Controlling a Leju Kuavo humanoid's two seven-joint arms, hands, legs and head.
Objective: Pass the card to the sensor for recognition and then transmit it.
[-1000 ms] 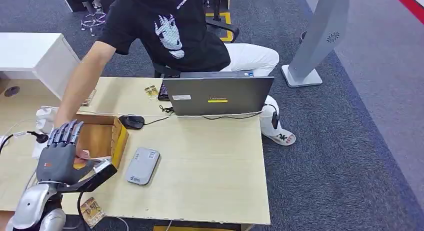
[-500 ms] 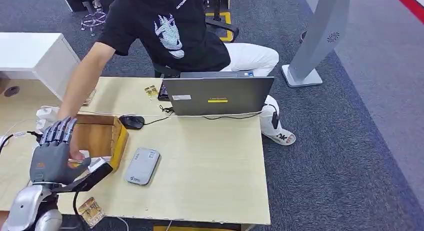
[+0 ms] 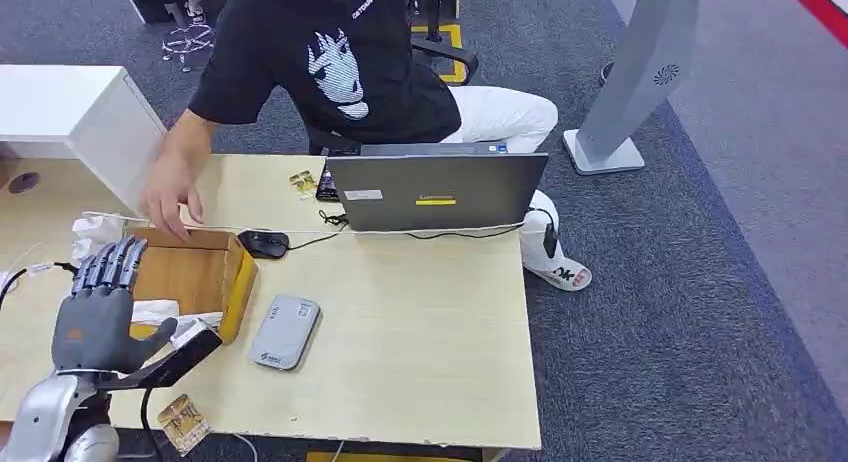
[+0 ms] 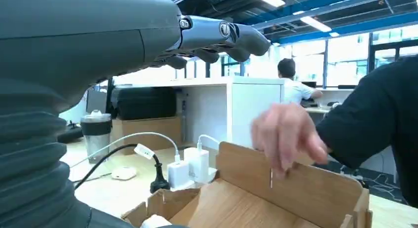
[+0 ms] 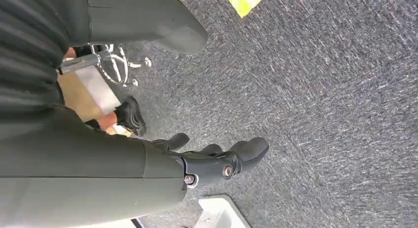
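My left hand (image 3: pixel 95 317) hovers upright over the table's near left corner, beside the wooden box (image 3: pixel 238 282), fingers spread and holding nothing. In the left wrist view its fingers (image 4: pixel 222 35) reach out above the box (image 4: pixel 296 188). A flat white piece (image 3: pixel 155 310) lies inside the box; I cannot tell if it is the card. The grey sensor (image 3: pixel 285 332) lies flat just right of the box. A person's hand (image 3: pixel 170 197) hangs over the box's far rim, blurred in the left wrist view (image 4: pixel 286 136). My right hand (image 5: pixel 217 164) hangs over carpet, empty, fingers loosely bent.
A laptop (image 3: pixel 435 190) stands at the table's (image 3: pixel 420 342) far edge, with a black mouse (image 3: pixel 265 244) and cable to its left. A patterned card (image 3: pixel 183 420) lies at the near edge, and small cards (image 3: pixel 303 182) by the laptop. The person sits behind the table.
The person's hand has drawn back out of the box to its far rim. My left hand has risen a little.
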